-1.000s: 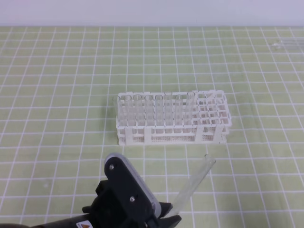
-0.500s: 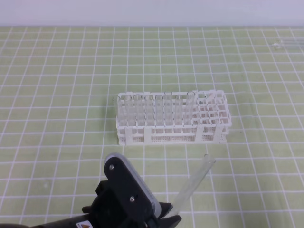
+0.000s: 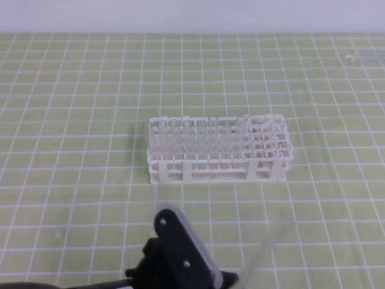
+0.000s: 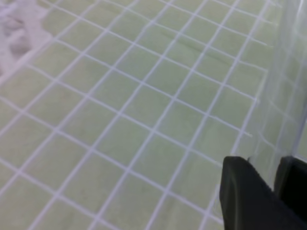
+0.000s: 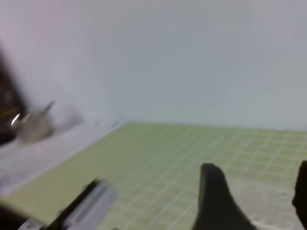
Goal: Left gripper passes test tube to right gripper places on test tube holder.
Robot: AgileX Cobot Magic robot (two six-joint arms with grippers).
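Observation:
The white test tube holder [image 3: 274, 147] stands mid-table, with several clear tubes upright in its left and middle holes. At the bottom edge of the high view my left gripper [image 3: 231, 278] is shut on the test tube [image 3: 266, 245], which slants up to the right and looks motion-blurred. In the left wrist view its black fingertips [image 4: 244, 191] sit at the lower right, with the test tube [image 4: 290, 91] a pale streak running up from them. My right gripper [image 5: 259, 196] shows only in its own view. Its dark jaws stand apart with nothing between them.
A green mat with a white grid [image 3: 78, 156] covers the table. Loose clear tubes [image 3: 361, 57] lie at the far right back corner. In the right wrist view a blurred grey and black arm part [image 5: 88, 206] shows low on the left.
My left gripper has shifted right and toward the front edge, carrying the tube with it, and the tube now blurs. The rack has not moved.

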